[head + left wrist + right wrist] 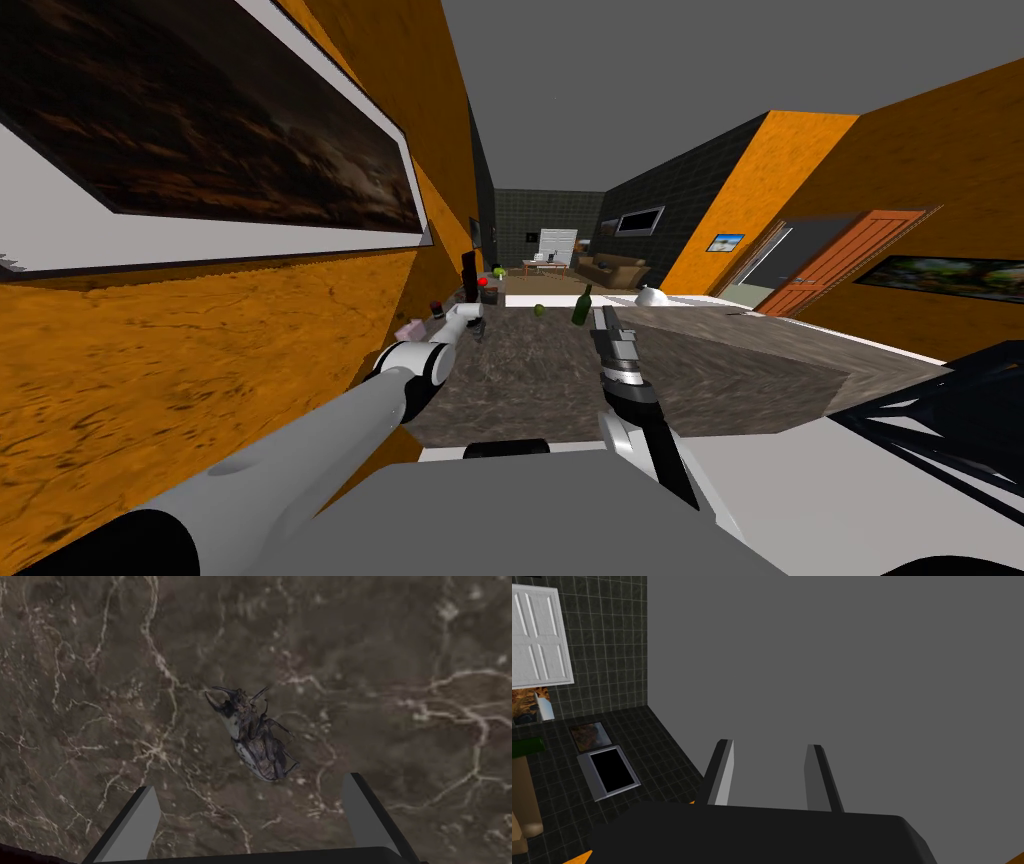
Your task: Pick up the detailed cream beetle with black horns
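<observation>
The orange wall runs along my left side and carries a big dark framed picture. In front of me lies the brown, white-veined stone tabletop. My left arm reaches out over its wall-side edge, and my right arm stands raised over the middle of it.

Far across the tabletop a dark green bottle stands upright. A small green round fruit sits just beside it, towards the wall.

My left claw looks straight down on the stone, its two fingers spread wide and holding nothing. My right claw points up and away, its fingers set at a narrower gap with nothing between them.

The beetle lies on the tabletop right under my left claw. It sits in line with the gap between the fingers and just past their tips, touching neither. Its body is cream with dark mottling and lies slantwise to my fingers. The black horns point away from the claw and the thin dark legs splay to one side. I cannot tell whether it rests on its side or its back.
</observation>
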{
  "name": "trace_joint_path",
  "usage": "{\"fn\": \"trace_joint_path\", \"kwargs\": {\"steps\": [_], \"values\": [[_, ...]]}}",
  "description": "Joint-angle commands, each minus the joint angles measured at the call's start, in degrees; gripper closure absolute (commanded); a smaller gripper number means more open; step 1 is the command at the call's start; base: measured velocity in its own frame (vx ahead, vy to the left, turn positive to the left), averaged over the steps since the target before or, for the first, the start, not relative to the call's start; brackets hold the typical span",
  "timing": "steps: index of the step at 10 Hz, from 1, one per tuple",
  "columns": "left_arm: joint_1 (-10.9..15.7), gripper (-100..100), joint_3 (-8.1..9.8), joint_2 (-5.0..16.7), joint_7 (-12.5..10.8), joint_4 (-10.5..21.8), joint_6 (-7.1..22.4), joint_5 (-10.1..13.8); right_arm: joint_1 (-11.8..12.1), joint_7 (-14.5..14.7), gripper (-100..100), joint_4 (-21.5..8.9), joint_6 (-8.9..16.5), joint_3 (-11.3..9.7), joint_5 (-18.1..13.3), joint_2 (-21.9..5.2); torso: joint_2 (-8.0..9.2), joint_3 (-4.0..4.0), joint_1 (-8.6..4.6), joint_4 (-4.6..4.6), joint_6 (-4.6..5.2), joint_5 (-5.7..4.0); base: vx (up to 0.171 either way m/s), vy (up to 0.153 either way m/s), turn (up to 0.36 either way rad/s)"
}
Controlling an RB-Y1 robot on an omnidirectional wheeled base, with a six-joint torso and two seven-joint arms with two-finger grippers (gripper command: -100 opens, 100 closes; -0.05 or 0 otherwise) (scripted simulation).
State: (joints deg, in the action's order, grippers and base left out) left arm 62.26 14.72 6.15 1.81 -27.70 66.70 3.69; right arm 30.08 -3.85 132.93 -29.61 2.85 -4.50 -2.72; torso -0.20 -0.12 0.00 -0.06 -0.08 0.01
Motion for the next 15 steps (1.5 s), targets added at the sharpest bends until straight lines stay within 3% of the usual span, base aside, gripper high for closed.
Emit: {"fn": "trace_joint_path", "kwargs": {"steps": [1,5,6,7,15], "values": [[0.42,-100,-0.02,-0.98,-0.12,0.67,1.91,-0.34,0.0,0.0,0,0.0,0.0,0.0,0.0,0.0,0.0,0.0,0.0,0.0,0.0,0.0,0.054,0.002,-0.005],[0.71,-100,0.02,-0.9,-0.12,1.82,1.4,-0.3,-0.01,0.0,0,0.0,0.0,0.0,0.0,0.0,0.2,0.11,-0.01,0.05,-0.01,0.0,0.008,-0.001,-0.001],[0.64,0,0.01,-0.92,-0.12,1.56,1.62,-0.31,-0.01,0.0,0,0.0,0.0,0.0,0.0,0.0,0.21,0.12,0.0,0.05,-0.01,0.0,0.0,0.0,0.0],[-0.48,-100,-2.23,-0.47,-1.68,0.69,1.41,1.2,-0.01,0.0,0,0.0,0.0,0.0,0.0,0.0,0.21,0.12,0.0,0.05,-0.01,0.0,0.02,0.033,-0.109],[-4.96,-100,-11.17,1.32,-7.9,-2.92,0.64,7.26,-0.01,0.0,0,0.0,0.0,0.0,0.0,0.0,0.3,0.12,0.11,-0.05,-0.01,0.06,-0.019,0.03,-0.093]]}}
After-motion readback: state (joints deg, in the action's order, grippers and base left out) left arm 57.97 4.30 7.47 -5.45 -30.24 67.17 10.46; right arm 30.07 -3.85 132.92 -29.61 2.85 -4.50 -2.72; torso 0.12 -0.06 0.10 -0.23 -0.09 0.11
